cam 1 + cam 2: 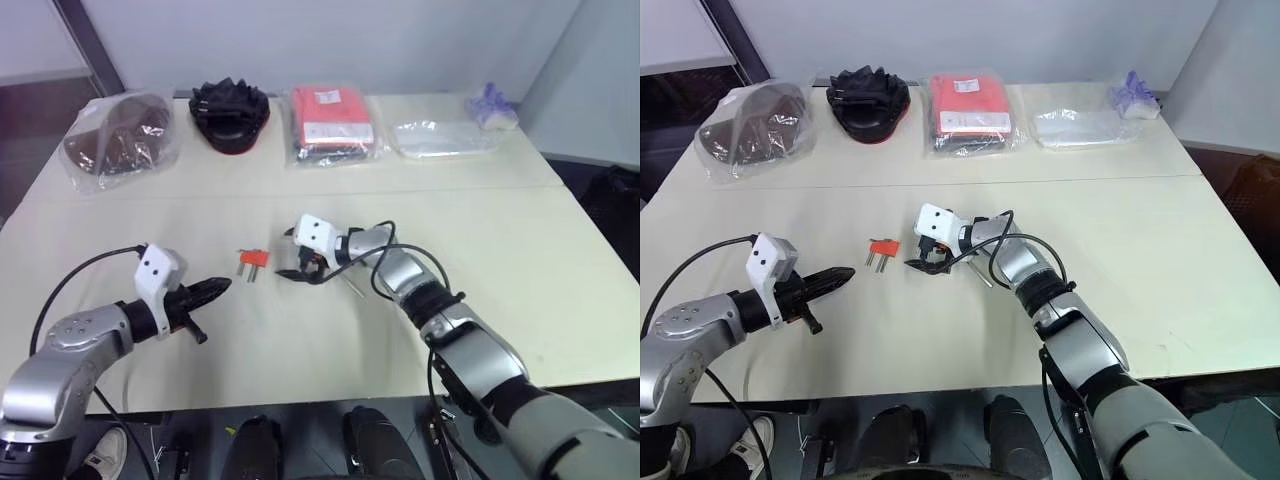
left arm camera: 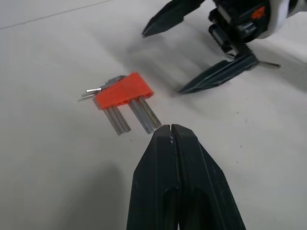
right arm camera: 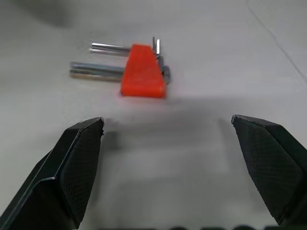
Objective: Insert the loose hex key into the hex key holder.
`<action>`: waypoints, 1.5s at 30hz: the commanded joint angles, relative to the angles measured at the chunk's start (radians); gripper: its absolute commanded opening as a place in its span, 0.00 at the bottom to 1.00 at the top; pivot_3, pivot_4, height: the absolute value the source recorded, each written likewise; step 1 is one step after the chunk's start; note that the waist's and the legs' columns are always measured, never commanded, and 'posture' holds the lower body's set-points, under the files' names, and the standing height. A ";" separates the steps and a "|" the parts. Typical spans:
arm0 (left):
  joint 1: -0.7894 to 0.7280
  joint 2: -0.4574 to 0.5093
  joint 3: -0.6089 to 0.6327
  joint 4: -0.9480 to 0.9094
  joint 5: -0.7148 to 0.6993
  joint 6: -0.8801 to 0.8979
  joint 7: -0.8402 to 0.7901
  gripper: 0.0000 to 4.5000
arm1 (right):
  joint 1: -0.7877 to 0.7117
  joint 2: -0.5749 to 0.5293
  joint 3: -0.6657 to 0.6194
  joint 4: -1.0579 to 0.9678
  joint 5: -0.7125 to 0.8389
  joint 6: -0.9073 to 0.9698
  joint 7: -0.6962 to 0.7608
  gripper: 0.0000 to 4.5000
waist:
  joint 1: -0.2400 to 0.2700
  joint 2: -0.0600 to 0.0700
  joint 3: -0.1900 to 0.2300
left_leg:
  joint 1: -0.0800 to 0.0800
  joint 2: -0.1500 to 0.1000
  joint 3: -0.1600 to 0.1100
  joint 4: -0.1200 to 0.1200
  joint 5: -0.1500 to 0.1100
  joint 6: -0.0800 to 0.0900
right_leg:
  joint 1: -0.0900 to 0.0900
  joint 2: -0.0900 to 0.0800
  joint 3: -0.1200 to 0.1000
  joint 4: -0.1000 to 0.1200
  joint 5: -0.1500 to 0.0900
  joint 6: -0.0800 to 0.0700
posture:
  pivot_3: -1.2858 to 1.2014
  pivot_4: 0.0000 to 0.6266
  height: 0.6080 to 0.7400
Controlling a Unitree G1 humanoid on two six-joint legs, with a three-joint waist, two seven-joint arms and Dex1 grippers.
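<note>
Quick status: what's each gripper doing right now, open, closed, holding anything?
Left gripper: closed, empty, just short of the hex key holder.
Right gripper: open wide, empty, facing the holder.

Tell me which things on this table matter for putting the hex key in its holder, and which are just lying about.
For the job:
hex key holder
loose hex key
right gripper, open
left gripper, shut

Lying about, along the far edge:
brown item in clear bag
black item
red packet
clear bag
purple item
</note>
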 commanded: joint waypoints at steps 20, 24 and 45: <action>0.016 0.013 0.056 -0.075 -0.023 0.017 0.036 0.00 | -0.045 0.164 -0.085 0.140 -0.020 -0.040 0.014 0.99 | -0.023 0.001 0.000 | 0.000 0.001 -0.001 -0.002 0.000 0.000 | -0.001 -0.002 -0.001 0.001 0.000 0.000 | 0.52 0.24 1.00; 0.016 0.014 0.055 -0.081 -0.025 0.020 0.039 0.00 | -0.052 0.175 -0.087 0.163 -0.032 -0.054 -0.010 0.99 | -0.022 0.001 0.000 | 0.000 0.001 -0.001 -0.002 0.000 -0.001 | 0.000 -0.002 -0.001 0.001 0.000 0.000 | 0.52 0.24 1.00; 0.030 0.009 0.042 -0.104 -0.018 0.012 0.056 0.00 | -0.074 0.190 -0.146 0.266 -0.044 -0.045 -0.048 0.99 | -0.023 0.001 0.000 | 0.000 0.001 -0.001 -0.002 0.000 -0.001 | 0.000 -0.002 -0.001 0.001 0.000 0.000 | 0.52 0.24 1.00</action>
